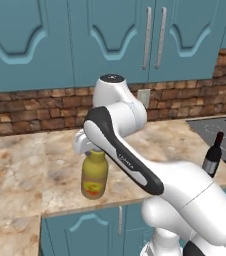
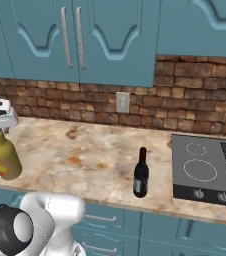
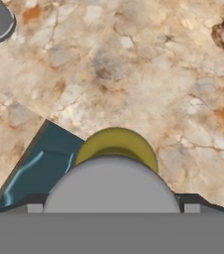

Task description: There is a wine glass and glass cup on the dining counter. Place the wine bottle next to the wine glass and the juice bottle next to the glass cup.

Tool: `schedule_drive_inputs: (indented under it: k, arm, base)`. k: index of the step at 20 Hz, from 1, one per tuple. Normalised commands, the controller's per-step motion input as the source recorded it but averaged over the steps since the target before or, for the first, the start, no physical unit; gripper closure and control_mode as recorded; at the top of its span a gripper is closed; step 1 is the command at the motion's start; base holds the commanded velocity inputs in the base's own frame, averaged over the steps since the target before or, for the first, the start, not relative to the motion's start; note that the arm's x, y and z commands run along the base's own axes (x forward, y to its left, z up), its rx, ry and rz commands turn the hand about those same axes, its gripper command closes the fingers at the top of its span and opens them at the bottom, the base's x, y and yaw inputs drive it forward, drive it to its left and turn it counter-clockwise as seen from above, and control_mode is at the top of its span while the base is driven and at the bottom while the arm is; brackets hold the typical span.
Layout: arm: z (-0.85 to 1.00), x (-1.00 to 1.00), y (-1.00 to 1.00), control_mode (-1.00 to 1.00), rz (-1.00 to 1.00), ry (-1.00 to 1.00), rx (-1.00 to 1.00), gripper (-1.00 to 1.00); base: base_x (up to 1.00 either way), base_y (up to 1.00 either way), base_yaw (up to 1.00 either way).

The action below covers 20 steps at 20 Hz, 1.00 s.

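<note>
We see a marbled counter (image 1: 25,165) across the middle of the left base view, with a black cooktop (image 2: 207,167) at right in the right base view. The gripper (image 1: 92,150), left of centre, pinches the juice bottle (image 1: 94,176) by its neck, olive-yellow with a red-and-yellow label, contents indiscernible. The wine bottle (image 2: 141,173), nearly black, stands upright just left of the cooktop

light: even, bright, diffuse | shadows: almost none on beige-and-rust marbled stone bench (image 2: 85,150) | focus: soft, low-resolution render | glare: none
</note>
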Motion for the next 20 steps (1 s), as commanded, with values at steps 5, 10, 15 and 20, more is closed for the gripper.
schedule_drive_inputs:
  k: [5,10,15,20]
  arm:
    - [0.0,0.0,0.0,1.0,0.0,0.0,0.0,1.0]
    - [0.0,0.0,0.0,1.0,0.0,0.0,0.0,1.0]
    - [0.0,0.0,0.0,1.0,0.0,0.0,0.0,1.0]
    - [0.0,0.0,0.0,1.0,0.0,0.0,0.0,1.0]
  base:
    - [-0.56,0.08,0.0]
    - [-0.61,0.05,0.0]
    - [-0.56,0.01,0.11]
    - [-0.34,0.0,0.6]
